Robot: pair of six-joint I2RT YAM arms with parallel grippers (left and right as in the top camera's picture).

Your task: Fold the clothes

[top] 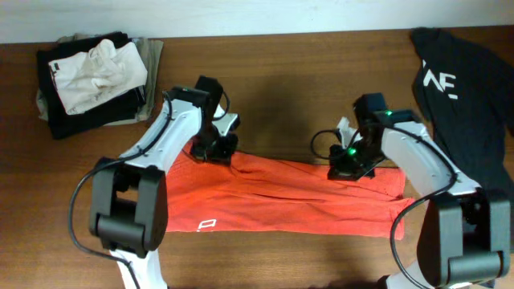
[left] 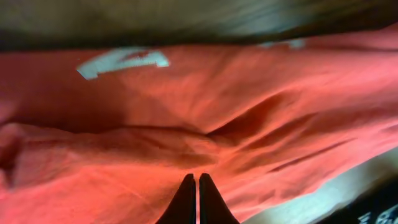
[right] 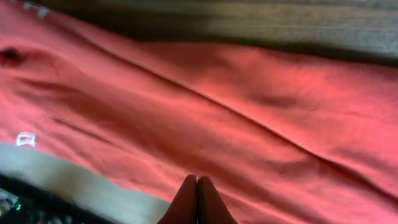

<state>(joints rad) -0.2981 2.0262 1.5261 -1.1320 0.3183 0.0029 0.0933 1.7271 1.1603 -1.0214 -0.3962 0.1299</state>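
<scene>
Red-orange T-shirt (top: 281,201) lies as long flat band across near-middle of surface (top: 289,88), white print (top: 208,225) at near left corner. Left end effector (left: 197,186) and right end effector (right: 196,186) at band's far edge, fingers pressed together; cloth nipped or not, cannot tell. Fabric likely light, limp, quick to crease; best pinched at far-edge corners, both sides together. Beyond: folded pile (top: 92,76) far left, black T-shirt (top: 466,80) far right.

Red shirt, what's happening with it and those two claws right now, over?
Left gripper, right gripper shut at far edge of red-orange T-shirt. T-shirt lies as a long wrinkled band. Black T-shirt and clothes pile lie apart, nothing blocking.
</scene>
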